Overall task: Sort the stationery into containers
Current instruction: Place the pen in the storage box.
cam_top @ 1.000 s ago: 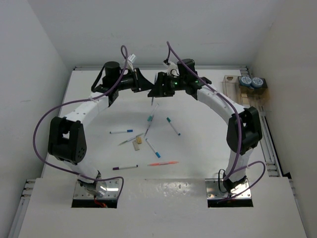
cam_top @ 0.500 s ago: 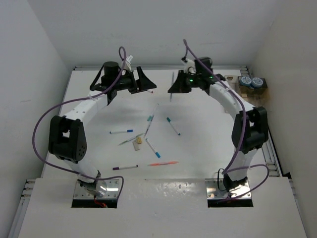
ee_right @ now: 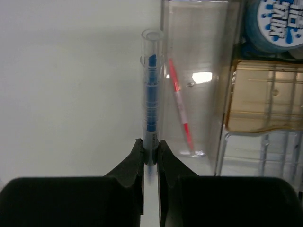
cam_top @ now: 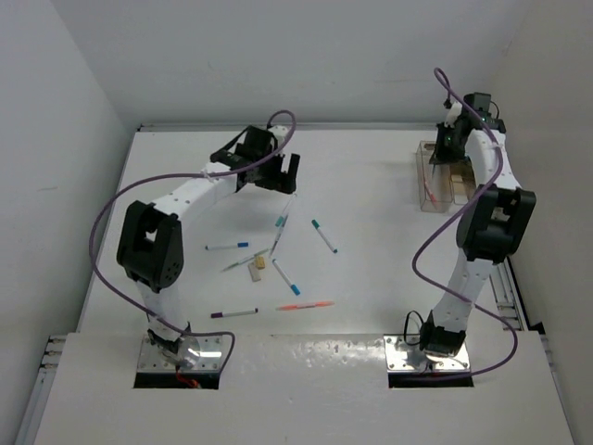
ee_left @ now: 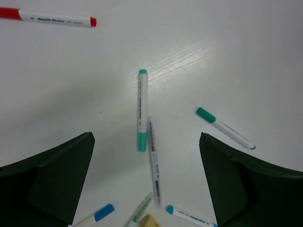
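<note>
Right arm [cam_top: 485, 176] outstretched, pincer [ee_right: 150, 144] tight on pen [ee_right: 151, 90]

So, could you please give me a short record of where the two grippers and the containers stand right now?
left gripper: open, above loose pens on the table
right gripper: shut on a clear-barrelled blue pen, at the clear box's edge
clear box: one red pen inside
tan box: a blue roll at its far end

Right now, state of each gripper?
Left gripper: open, holding nothing.
Right gripper: shut on a thin clear-barrelled pen with blue inside.
</note>
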`<control>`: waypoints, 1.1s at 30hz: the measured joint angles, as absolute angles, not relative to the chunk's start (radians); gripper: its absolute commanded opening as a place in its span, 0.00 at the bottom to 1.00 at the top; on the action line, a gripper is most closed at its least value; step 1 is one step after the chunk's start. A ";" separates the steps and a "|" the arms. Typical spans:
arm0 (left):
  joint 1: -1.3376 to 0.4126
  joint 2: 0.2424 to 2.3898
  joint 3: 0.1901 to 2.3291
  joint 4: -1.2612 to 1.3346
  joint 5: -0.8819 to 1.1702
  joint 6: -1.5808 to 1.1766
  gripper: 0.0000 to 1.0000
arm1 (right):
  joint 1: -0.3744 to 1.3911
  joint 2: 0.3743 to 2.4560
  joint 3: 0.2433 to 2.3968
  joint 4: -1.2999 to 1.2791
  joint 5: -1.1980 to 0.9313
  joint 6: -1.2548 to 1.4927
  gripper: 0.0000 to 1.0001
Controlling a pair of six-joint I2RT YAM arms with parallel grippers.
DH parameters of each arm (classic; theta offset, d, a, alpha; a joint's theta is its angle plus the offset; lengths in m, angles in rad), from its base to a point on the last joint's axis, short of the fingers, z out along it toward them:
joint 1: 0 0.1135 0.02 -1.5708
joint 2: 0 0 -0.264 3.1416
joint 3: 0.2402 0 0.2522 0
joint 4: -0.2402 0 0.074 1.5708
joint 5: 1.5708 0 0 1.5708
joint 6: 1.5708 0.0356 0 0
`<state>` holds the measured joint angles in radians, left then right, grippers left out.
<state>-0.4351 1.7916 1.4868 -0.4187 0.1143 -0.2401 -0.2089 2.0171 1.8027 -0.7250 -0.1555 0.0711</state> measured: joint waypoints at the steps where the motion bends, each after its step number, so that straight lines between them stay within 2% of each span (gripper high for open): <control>1: -0.449 1.818 1.502 -0.441 0.084 -0.227 1.00 | -0.218 2.051 1.834 -0.738 -0.139 0.060 0.00; 6: -0.480 1.905 1.524 -0.531 -0.037 -0.202 1.00 | -0.226 2.163 1.867 -0.769 -0.070 0.005 0.00; 8: -0.485 1.925 1.523 -0.556 -0.074 -0.202 0.99 | -0.227 2.190 1.867 -0.778 -0.052 -0.009 0.05; 10: -0.491 1.938 1.523 -0.571 -0.099 -0.202 0.97 | -0.227 2.206 1.865 -0.786 -0.038 -0.023 0.15; 11: -0.494 1.941 1.523 -0.576 -0.106 -0.200 0.95 | -0.227 2.209 1.864 -0.787 -0.031 -0.027 0.35; 12: -0.496 1.943 1.523 -0.579 -0.113 -0.199 0.95 | -0.227 2.209 1.862 -0.787 -0.023 -0.029 0.44; 14: -0.501 1.947 1.523 -0.583 -0.116 -0.196 0.92 | -0.227 2.209 1.861 -0.787 -0.010 -0.039 0.52; 16: -0.506 1.956 1.525 -0.588 -0.115 -0.194 0.88 | -0.227 2.209 1.861 -0.786 -0.001 -0.045 0.53; 19: -0.512 1.979 1.531 -0.591 -0.102 -0.189 0.76 | -0.228 2.208 1.860 -0.787 0.000 -0.043 0.53; 20: -0.513 1.989 1.533 -0.592 -0.094 -0.186 0.67 | -0.228 2.206 1.858 -0.787 -0.002 -0.040 0.52; 23: -0.516 2.023 1.540 -0.597 -0.080 -0.182 0.50 | -0.227 2.184 1.838 -0.789 -0.028 -0.024 0.52; 25: -0.517 2.035 1.539 -0.605 -0.067 -0.181 0.48 | -0.226 2.156 1.825 -0.796 -0.051 -0.006 0.53; 33: -0.537 1.988 1.438 -0.609 -0.031 -0.184 0.51 | -0.200 2.033 1.822 -0.797 -0.113 0.036 0.52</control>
